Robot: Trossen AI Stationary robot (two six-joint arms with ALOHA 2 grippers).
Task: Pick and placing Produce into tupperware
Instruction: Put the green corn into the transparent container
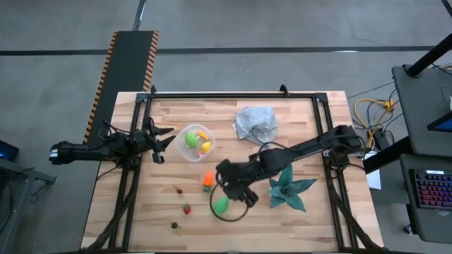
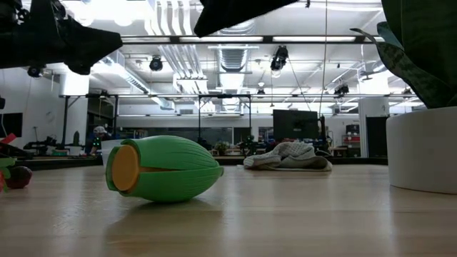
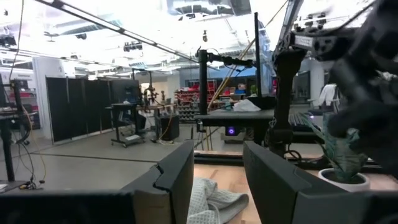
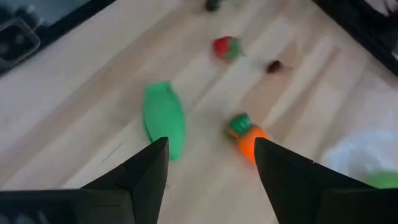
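Observation:
The clear tupperware [image 1: 195, 142] stands left of the table's middle with green and yellow produce inside. Loose on the wood lie an orange carrot piece [image 1: 207, 179], a green pod [image 1: 221, 204], a red strawberry [image 1: 186, 209] and two small dark pieces [image 1: 179, 189] [image 1: 174, 225]. My right gripper [image 1: 224, 185] is open and hovers above the table. In its wrist view the right gripper [image 4: 211, 146] looks down on the green pod [image 4: 164, 118] and the carrot [image 4: 247, 134]. My left gripper [image 1: 161, 144] waits open just left of the tupperware.
A grey-blue cloth [image 1: 256, 122] lies crumpled near the far edge. A teal spiky plant [image 1: 288, 189] in a white pot [image 2: 423, 150] stands right of my right gripper. A dark cable loop [image 1: 236, 213] hangs from my right arm. Bare wood shows along the near edge.

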